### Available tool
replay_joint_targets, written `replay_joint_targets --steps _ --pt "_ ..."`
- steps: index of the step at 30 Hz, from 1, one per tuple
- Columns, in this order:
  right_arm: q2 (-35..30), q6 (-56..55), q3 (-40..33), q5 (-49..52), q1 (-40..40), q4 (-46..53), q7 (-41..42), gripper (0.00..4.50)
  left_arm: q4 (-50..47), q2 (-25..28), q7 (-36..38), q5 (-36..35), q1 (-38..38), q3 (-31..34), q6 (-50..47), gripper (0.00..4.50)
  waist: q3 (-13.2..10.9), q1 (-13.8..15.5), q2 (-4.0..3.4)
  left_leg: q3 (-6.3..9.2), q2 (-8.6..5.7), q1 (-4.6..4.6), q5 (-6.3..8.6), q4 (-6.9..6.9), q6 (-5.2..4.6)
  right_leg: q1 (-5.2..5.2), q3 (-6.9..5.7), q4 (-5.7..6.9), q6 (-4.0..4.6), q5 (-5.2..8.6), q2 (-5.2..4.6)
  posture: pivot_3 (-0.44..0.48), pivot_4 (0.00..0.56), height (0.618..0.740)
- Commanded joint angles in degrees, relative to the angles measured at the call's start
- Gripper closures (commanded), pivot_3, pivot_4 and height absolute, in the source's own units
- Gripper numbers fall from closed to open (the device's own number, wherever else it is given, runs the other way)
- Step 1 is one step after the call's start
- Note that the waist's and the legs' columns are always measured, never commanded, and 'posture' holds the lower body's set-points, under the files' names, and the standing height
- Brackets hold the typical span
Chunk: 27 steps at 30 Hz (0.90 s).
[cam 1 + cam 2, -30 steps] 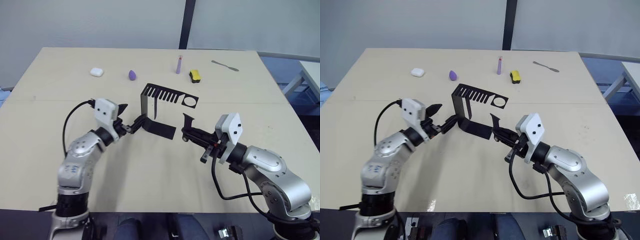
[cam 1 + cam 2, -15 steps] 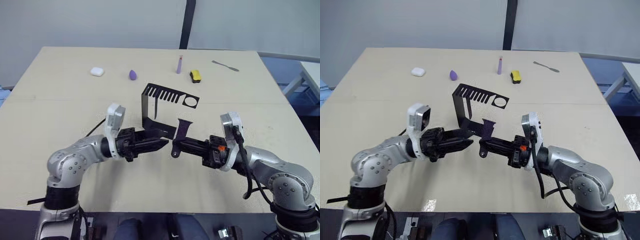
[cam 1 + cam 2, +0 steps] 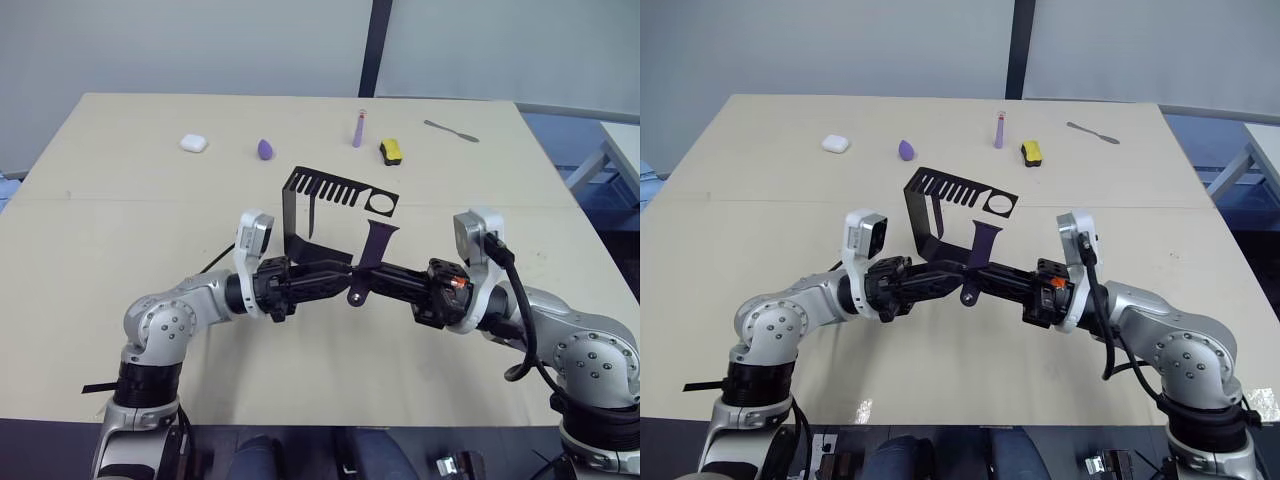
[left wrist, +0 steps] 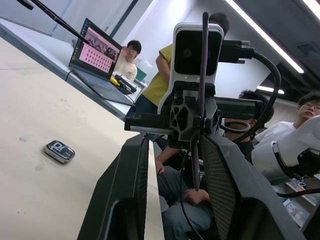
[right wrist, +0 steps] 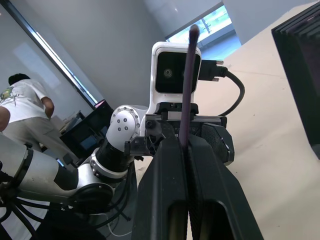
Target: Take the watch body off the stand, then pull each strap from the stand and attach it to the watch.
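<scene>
Strap (image 3: 376, 243) first: it's a thin, springy band, weighs next to nothing and holds its shape, but I'd say pinch it low near the connector end and keep it short, or the tip will wander when it goes into the watch. The right gripper (image 3: 366, 284) is already clamped flat on it, and most of the band sticks up above the fingertips with a small bit poking out below.

The left gripper (image 3: 337, 284) sits nose to nose with the right one. Its fingers (image 4: 127, 200) are spread apart, holding nothing, and the strap stands edge-on in the gap between them.

The watch body (image 4: 59, 151) lies flat on the table off to the side of the left gripper, well apart from both, so it isn't in position for attaching yet. It looks small, hard and probably slick; grab it by the rim, not the screen.

Just past the fingertips stands the stand (image 3: 292, 215), with the second strap (image 3: 311, 214) hanging from its comb arm. Way beyond are a lilac tube (image 3: 357, 130) and a yellow-black block (image 3: 390, 152).
</scene>
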<state>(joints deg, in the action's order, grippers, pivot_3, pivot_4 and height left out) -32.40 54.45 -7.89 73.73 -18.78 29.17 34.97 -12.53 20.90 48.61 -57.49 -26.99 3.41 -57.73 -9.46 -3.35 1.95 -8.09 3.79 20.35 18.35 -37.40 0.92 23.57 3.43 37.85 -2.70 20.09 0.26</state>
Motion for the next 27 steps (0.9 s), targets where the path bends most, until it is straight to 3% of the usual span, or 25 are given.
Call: replay_joint_targets --steps 1,6,7,9,13,23,26,27 --pt "-0.51 0.26 1.76 0.41 0.34 2.22 0.03 4.50 -1.37 0.31 0.02 -3.25 -2.41 1.05 -1.03 2.76 0.00 0.00 0.00 0.00 0.00 0.00 0.00 0.00 0.00 0.00 0.00 0.00 0.00 0.00 0.00 0.000 0.150 0.740" --pt "-1.38 -0.01 0.85 1.50 0.72 1.78 0.09 4.50 0.12 4.71 2.82 -1.84 -2.61 1.67 -0.81 2.76 0.00 0.05 -0.01 0.00 0.00 -0.01 -0.01 -0.01 0.01 0.00 0.00 0.01 0.00 0.00 0.00 0.000 0.150 0.740" --pt "-1.54 0.06 0.56 1.97 0.74 1.62 0.03 4.50 0.41 5.59 3.56 -1.52 -2.65 1.65 -0.54 2.54 -0.01 0.09 0.00 0.00 0.00 0.00 -0.01 -0.02 0.01 0.00 0.00 0.01 0.00 0.00 0.00 0.000 0.150 0.740" --pt "-2.06 0.17 0.23 2.49 0.88 1.62 0.06 4.50 0.67 7.27 5.06 -2.01 -2.90 1.95 -0.79 1.93 -0.01 0.06 -0.01 0.00 0.00 0.00 -0.01 -0.01 0.01 0.00 0.00 0.00 0.00 0.00 -0.01 0.000 0.150 0.740" --pt "-3.28 0.44 0.48 2.19 1.39 2.13 0.90 4.50 0.85 7.94 5.32 -4.07 -5.41 2.78 -1.72 0.07 -0.02 0.11 0.00 0.01 0.00 0.01 -0.01 0.02 0.01 0.01 -0.02 -0.03 0.00 0.00 -0.01 0.000 0.150 0.740" --pt "-3.11 -0.15 2.92 1.50 1.17 2.64 0.83 4.50 1.84 -0.75 -0.19 -1.52 -7.84 -0.63 0.75 0.07 -0.02 -0.03 -0.01 0.01 0.01 0.05 -0.01 0.04 0.01 0.04 -0.01 -0.06 -0.01 0.00 0.00 0.000 0.150 0.740" --pt "-3.17 -0.15 2.78 1.63 1.15 2.57 0.74 4.50 1.96 -1.23 -0.74 -2.39 -7.72 -0.20 0.28 0.81 -0.03 0.02 -0.01 0.03 0.02 0.04 -0.03 0.04 0.06 0.05 -0.01 -0.03 0.00 0.00 0.03 0.000 0.150 0.740" --pt "-3.22 -0.13 2.70 1.69 1.19 2.57 0.74 4.50 1.85 -1.10 -0.63 -2.49 -7.74 -0.36 0.01 1.31 -0.02 0.05 -0.01 0.03 0.02 0.04 -0.04 0.03 0.06 0.05 -0.01 -0.02 0.00 0.00 0.03 0.000 0.150 0.740"
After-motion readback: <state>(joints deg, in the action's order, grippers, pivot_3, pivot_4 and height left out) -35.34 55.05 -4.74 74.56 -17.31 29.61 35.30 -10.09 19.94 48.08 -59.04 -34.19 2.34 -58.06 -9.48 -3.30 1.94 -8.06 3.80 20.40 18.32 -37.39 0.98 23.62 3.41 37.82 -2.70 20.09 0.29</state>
